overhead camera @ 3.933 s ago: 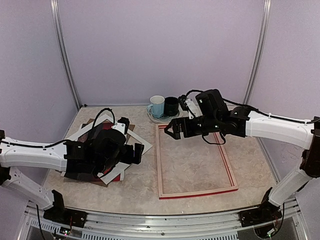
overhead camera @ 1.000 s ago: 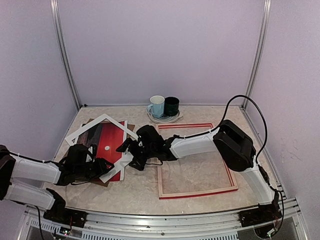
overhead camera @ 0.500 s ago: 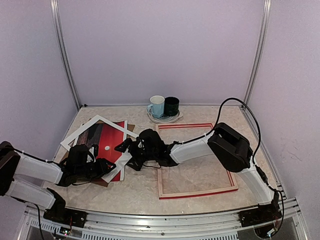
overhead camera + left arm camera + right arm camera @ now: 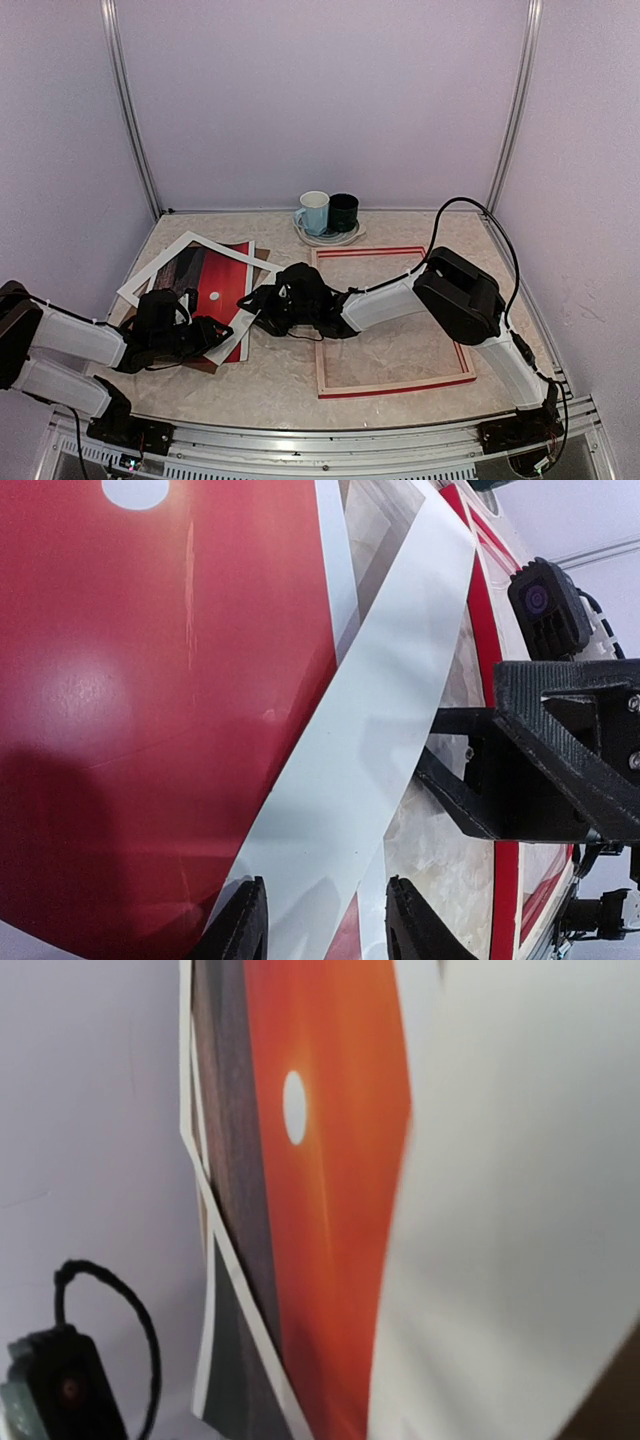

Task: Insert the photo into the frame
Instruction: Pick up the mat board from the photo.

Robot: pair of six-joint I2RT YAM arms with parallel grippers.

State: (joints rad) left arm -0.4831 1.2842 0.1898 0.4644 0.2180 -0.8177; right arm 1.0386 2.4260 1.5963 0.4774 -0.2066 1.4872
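**Top view.** The frame (image 4: pixel 395 386) lies flat on the table (image 4: pixel 280 385), on the right half, and nothing lies inside it. The photo (image 4: pixel 222 285) lies on the left half with its red side up, well apart from the frame. A white mat (image 4: pixel 158 266) sits tilted over the photo, its near edge raised. The left gripper (image 4: pixel 208 335) is low at the near corner of the mat. The right arm reaches across the frame, and the right gripper (image 4: pixel 250 298) is at the right edge of the mat. A pale blue mug (image 4: pixel 313 212) and a dark mug (image 4: pixel 343 212) stand at the back of the table.

**Left wrist view.** The photo (image 4: pixel 150 730) fills the left of the picture. A strip of the mat (image 4: pixel 370 730) runs between the left fingers (image 4: pixel 240 925), which stand partly apart. Whether they clamp the strip cannot be told. The right gripper (image 4: pixel 425 745) meets the strip's right edge. Its grip cannot be told.

**Right wrist view.** The photo (image 4: pixel 320 1210) shows its white sun (image 4: pixel 294 1107). A blurred white surface (image 4: pixel 520 1210) covers the right side. The right fingers are not distinguishable.
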